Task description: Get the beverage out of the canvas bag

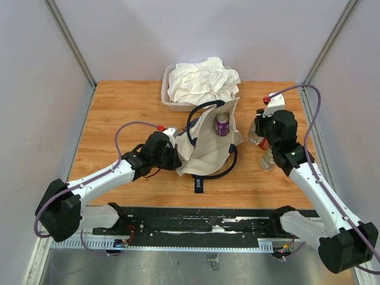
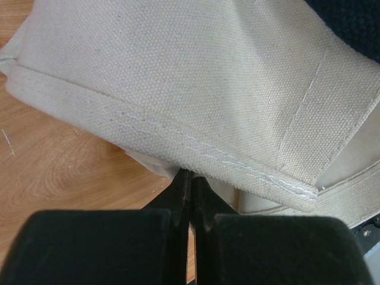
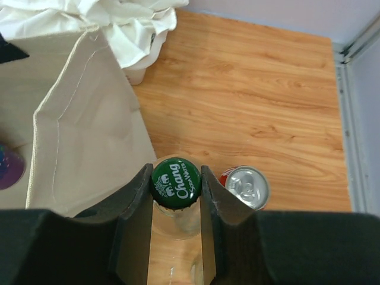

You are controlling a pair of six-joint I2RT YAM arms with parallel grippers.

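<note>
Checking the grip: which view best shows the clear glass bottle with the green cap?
Right wrist: the green-capped glass bottle sits in the right gripper, cap print legible. Top external mostly hides it; left wrist misses it.

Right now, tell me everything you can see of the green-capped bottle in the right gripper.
The glass bottle is upright, seen from above. Its crimped green cap carries white print, Chang Soda Water; the clear glass below lets the wooden table show through. The right gripper is shut on it, one black finger against each side of the cap. It is outside the canvas bag, close to its cream side; a silver-topped can stands just past the other finger.
</note>
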